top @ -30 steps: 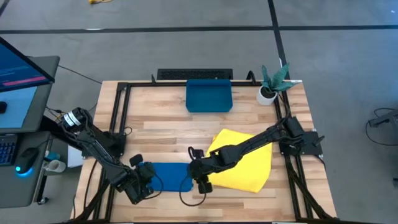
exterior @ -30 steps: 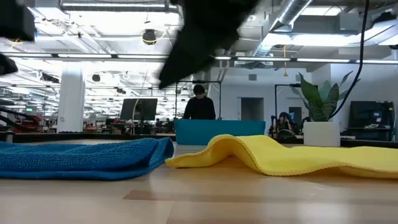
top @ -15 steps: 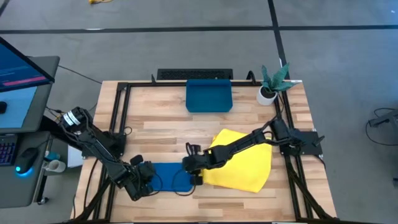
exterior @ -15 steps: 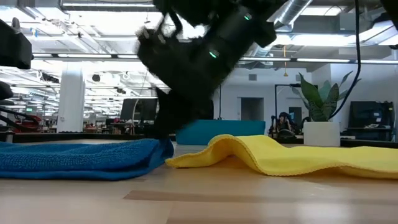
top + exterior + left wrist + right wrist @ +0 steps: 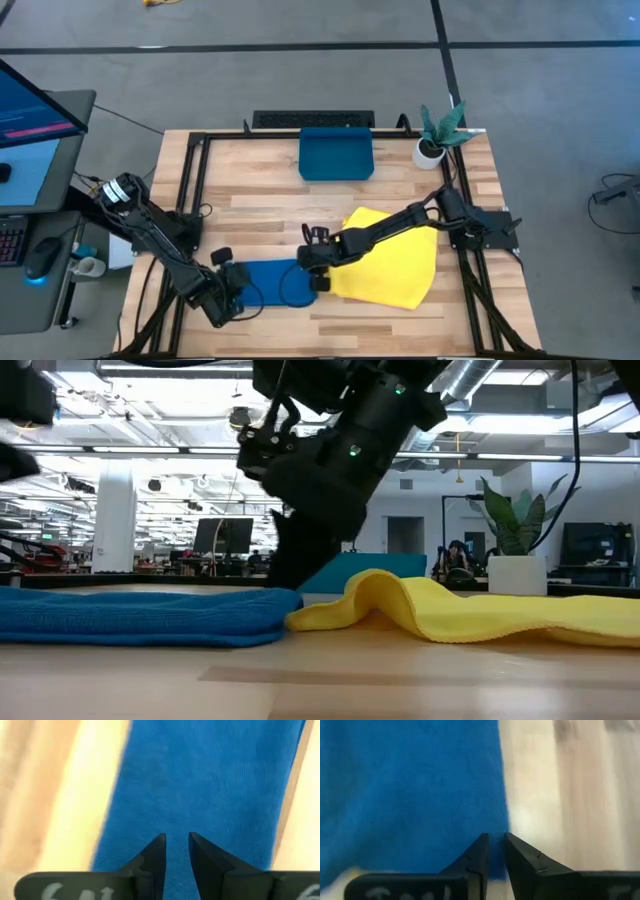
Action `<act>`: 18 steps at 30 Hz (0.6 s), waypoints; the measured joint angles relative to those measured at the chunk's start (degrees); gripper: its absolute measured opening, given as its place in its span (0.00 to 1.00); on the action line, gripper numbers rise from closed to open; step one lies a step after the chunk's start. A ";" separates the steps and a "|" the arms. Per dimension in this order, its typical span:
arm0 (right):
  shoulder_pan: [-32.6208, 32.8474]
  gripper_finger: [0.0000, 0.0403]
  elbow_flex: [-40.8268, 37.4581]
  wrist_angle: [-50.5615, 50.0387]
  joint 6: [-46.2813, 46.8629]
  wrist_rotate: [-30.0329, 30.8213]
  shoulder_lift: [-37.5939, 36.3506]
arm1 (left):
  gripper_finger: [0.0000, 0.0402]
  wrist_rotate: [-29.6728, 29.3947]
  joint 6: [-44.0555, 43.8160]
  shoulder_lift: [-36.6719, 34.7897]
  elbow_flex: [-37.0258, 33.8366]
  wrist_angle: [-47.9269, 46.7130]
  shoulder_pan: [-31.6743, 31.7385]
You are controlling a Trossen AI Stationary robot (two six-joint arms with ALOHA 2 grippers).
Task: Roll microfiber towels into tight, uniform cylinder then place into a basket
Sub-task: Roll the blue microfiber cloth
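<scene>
The royal blue towel lies flat as a folded strip near the table's front edge. It also shows in the low view. My left gripper is shut at the towel's left end. My right gripper is shut at its right end. The bright yellow towel lies rumpled just right of the blue one, and its raised fold meets the blue towel's end. The teal basket stands at the table's far middle. My left gripper has the blue towel's left end between its nearly closed fingertips, which come from above and point down. The towel lies flat on the table; how many layers are caught, I cannot tell. My right gripper pinches the blue towel's right edge between its fingertips, coming down from above. The edge runs straight into the narrow gap. The towel stays flat on the table and stretches away toward the left gripper.
A small white pot with a green plant stands at the far right corner. Black frame rails run along the table's sides. Bare wood lies between the towels and the basket. A desk with a monitor is beside the table's left.
My right gripper has gone from the table's near edge toward the far edge and come down onto the blue towel's right end. That end lies flat and now reaches farther right, against the yellow towel.
</scene>
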 joint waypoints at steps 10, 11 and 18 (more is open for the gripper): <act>4.14 0.20 0.01 -12.91 -1.55 10.05 -10.21 | 0.18 -8.88 -2.07 -0.07 6.42 -10.50 -2.72; 4.90 0.20 0.01 -13.02 -1.53 10.98 -10.91 | 0.18 -8.90 -2.96 -0.07 6.13 -9.88 -3.11; 8.92 0.20 -7.03 1.69 -3.27 9.61 -11.25 | 0.19 -14.51 -3.71 -0.07 1.23 -0.53 -4.75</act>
